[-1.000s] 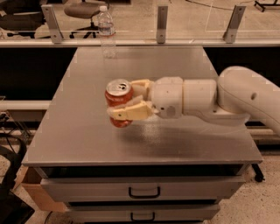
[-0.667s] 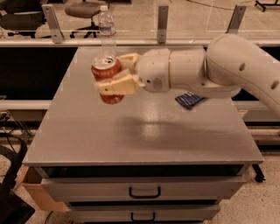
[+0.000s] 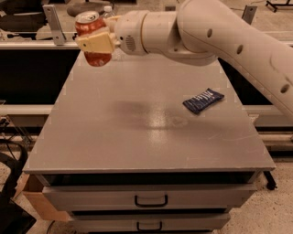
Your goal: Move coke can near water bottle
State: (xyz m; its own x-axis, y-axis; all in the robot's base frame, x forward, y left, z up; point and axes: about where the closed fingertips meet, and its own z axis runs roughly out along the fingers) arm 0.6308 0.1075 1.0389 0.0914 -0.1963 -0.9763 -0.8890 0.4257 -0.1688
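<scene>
A robot test lab, set up in an office-like room.

A big white robot arm (image 3: 219, 41) reaches over a plain grey metal table (image 3: 151, 137) that has drawers with black handles (image 3: 151, 200). The arm's cream two-finger gripper (image 3: 94, 40) is up over the table's far left corner, closed around a red aluminium coke can (image 3: 87, 25). Behind the table stand a grey metal post (image 3: 51, 23) and a dark office chair base (image 3: 80, 7). Black cables (image 3: 9, 148) and a brown cardboard box (image 3: 35, 204) sit on the speckled hard floor (image 3: 274, 215).
</scene>
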